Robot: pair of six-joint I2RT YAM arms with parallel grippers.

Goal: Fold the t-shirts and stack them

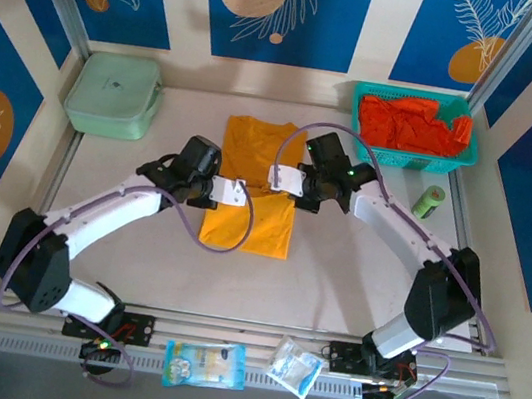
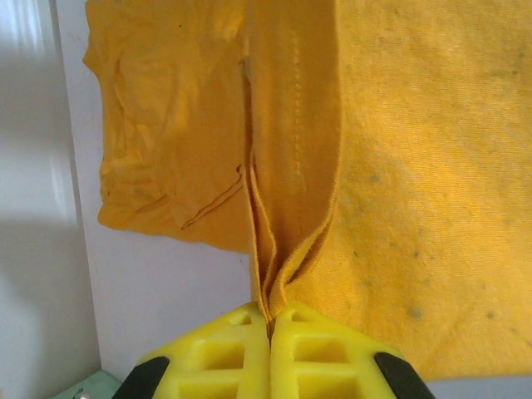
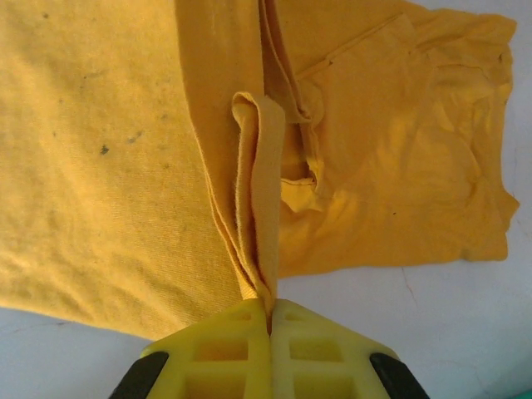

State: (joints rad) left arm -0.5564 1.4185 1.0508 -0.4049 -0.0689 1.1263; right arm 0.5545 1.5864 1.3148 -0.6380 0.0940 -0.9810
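Mustard-yellow t-shirt is at the centre of the table, its near part held up off the table by both grippers, long axis running from the near edge toward the far wall, near half wider than far half. It is pinched at roughly mid-length from both sides. Left gripper is closed fully on a raised ridge of cloth by the shirt's left edge; in the left wrist view the fingers are seen pressed together with a hemmed fold of the shirt drawn into the seam between them. Right gripper is likewise clamped tight on the right side, slightly farther up the shirt; in the right wrist view a doubled strip of the shirt is seen caught between its closed fingers. The two grip points are set across the short axis, near each other, with the arms converging from either side, so neither arm is clearly favoured. Next move is judged to be a fold along the long axis, both pinches carried together; uneven travel would likely skew the crease. Red-orange t-shirts are heaped unfolded in the teal mesh basket at far right, nearer the right arm. Pale green lidded box is parked far left, well apart.
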